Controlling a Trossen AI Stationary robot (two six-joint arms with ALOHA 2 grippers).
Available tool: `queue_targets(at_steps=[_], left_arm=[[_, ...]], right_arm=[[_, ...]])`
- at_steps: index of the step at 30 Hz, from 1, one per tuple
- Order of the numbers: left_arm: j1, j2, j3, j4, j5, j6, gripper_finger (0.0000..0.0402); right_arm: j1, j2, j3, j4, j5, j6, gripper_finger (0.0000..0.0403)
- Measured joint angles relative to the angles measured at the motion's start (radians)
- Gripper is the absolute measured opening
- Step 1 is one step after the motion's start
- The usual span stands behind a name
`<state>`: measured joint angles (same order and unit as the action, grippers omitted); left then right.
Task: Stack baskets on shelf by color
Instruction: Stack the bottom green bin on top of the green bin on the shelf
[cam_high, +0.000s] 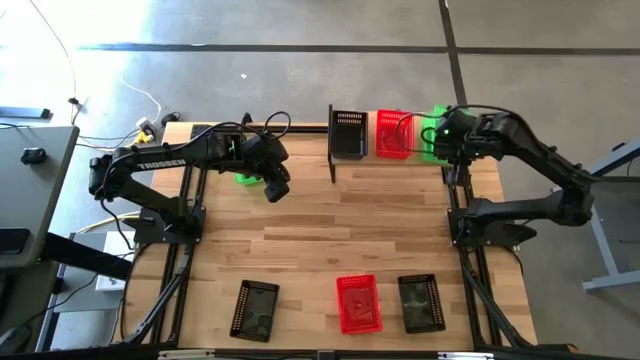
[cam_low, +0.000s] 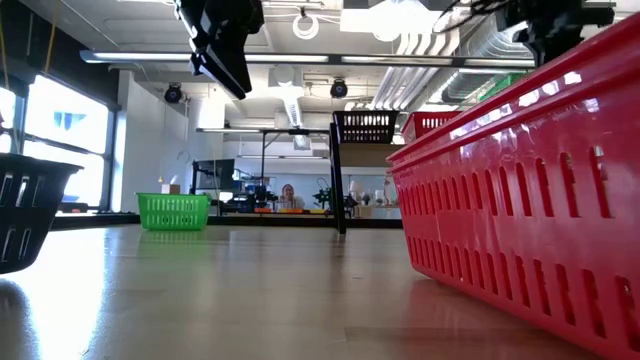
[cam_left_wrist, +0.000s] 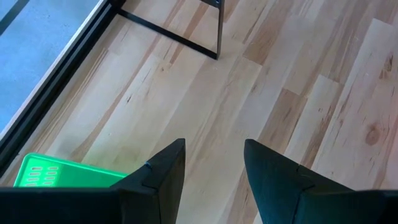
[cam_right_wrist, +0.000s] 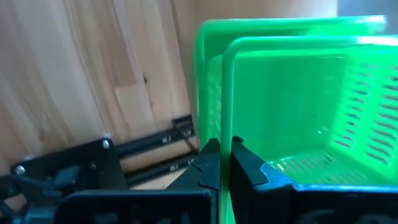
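Green basket (cam_right_wrist: 292, 118): perforated walls, nested in second green one.

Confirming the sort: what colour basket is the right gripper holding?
Green basket, pinched by the right gripper; clearest in the right wrist view.

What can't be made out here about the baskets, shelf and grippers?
- High view: the green basket on the shelf sits mostly under the right gripper; how many are nested is unclear.
- High view: the green basket on the table is largely covered by the left arm.
- Low view: the near red basket blocks the shelf's right side.
- Left wrist view: the left gripper stands open and empty; the basket beside it is cut off by the edge.
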<state>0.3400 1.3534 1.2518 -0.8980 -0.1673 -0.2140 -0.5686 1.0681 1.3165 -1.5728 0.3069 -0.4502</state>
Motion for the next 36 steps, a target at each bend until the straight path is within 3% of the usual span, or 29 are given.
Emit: queue_targets(at_steps=[14,24,36], left_arm=[[0.0,0.0,0.0,0.006,-0.025,0.001,0.0156],[0.0,0.0,0.0,0.006,-0.039,0.001,0.0156],[0.0,0.0,0.0,0.005,-0.038,0.001,0.0156]], right_arm=[[0.0,0.006,0.001,0.004,0.022,-0.022,0.0],[0.0,0.008,0.005,0.009,-0.037,-0.03,0.0],[0.0,0.073,0.006,0.007,-0.004,-0.022,0.0]])
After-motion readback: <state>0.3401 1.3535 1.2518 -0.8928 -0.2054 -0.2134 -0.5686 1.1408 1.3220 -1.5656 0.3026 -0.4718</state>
